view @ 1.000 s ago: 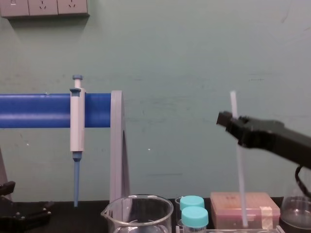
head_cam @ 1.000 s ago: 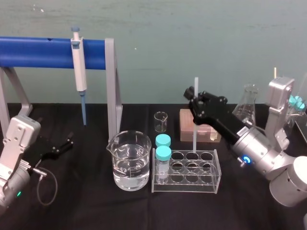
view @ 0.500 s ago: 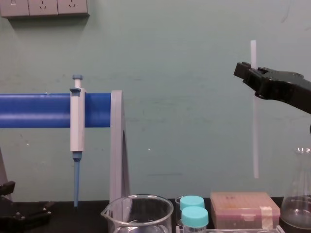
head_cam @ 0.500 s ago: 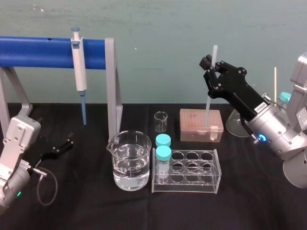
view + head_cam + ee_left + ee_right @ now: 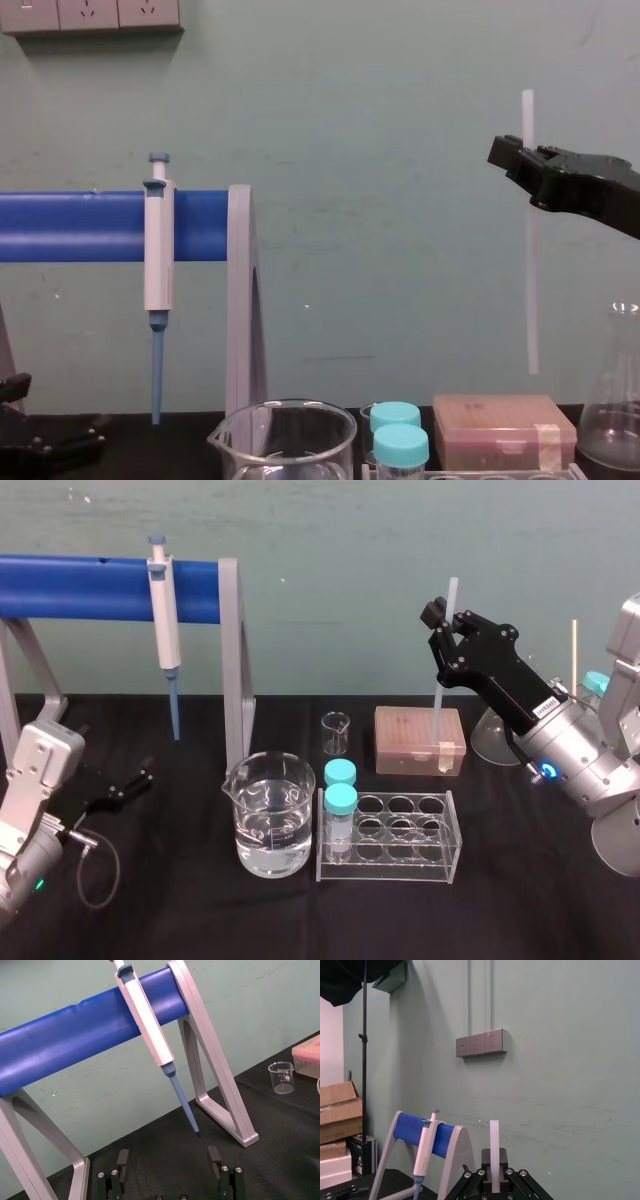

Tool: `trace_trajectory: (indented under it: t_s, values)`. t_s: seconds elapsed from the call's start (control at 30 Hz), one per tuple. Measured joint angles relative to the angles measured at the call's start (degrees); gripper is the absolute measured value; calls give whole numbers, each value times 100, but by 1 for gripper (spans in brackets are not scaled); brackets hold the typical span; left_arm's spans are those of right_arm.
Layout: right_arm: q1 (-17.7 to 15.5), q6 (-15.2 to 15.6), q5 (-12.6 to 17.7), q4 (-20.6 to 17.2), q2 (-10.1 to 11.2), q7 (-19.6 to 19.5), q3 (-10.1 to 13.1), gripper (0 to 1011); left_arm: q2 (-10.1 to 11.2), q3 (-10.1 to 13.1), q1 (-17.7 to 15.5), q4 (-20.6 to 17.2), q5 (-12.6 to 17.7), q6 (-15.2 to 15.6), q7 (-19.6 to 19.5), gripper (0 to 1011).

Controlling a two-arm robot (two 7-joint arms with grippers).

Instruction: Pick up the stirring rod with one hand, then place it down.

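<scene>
right gripper (image 5: 448,626), 2 o'clock — jaws clamped on upright stirring rod (image 5: 441,685), apparently over box (image 5: 405,742) | left gripper (image 5: 170,1161), 9 o'clock — jaws apart, empty

Pipette (image 5: 165,620) hangs on blue stand (image 5: 90,588), upper left of head view. Water-filled beaker (image 5: 268,815) at lower centre, just beside clear tube rack (image 5: 392,842) holding two teal-capped tubes (image 5: 340,815). Small beaker (image 5: 336,733) and pink box (image 5: 410,738) behind. Flask (image 5: 612,420) at right edge. Black table (image 5: 180,900).

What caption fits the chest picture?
Right gripper holds the rod upright in the air above the box.
</scene>
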Motion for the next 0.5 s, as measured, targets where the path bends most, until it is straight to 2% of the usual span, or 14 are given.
trace_trajectory:
  t_s: [0.5]
  values:
    - [-21, 17, -23, 34, -35, 0, 24, 67, 0, 0, 0, 0, 0, 0, 0, 1000]
